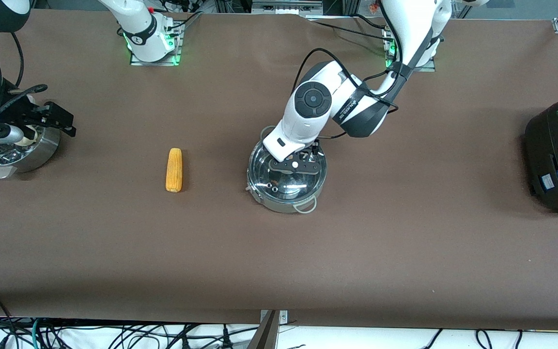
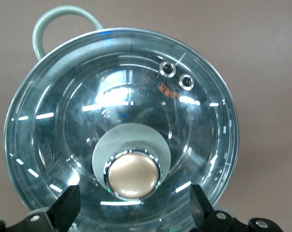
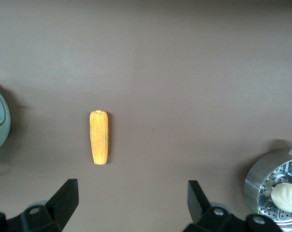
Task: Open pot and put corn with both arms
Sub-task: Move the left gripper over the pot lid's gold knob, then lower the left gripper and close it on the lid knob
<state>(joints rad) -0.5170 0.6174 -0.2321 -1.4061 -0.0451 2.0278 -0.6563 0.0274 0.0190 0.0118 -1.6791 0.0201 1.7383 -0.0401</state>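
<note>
So the left gripper [image 1: 294,166] is parked right over the pot [image 1: 286,177] mid-table, fingers spread wide on either side of the lid knob [image 2: 132,174], not pinching it yet, my guess is it's lining up to lift the glass lid [image 2: 121,130]. The corn [image 1: 174,169] lies beside the pot, toward the right arm's end. The right gripper [image 1: 41,118] hangs spread open and empty above the steamer pan [image 1: 15,150], waiting, looks like it's for the corn.

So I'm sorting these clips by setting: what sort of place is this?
Likely a robotics lab, not a kitchen: cookware like the pot sits on a brown-covered table with bolted arm bases and loose cables along its edge.
</note>
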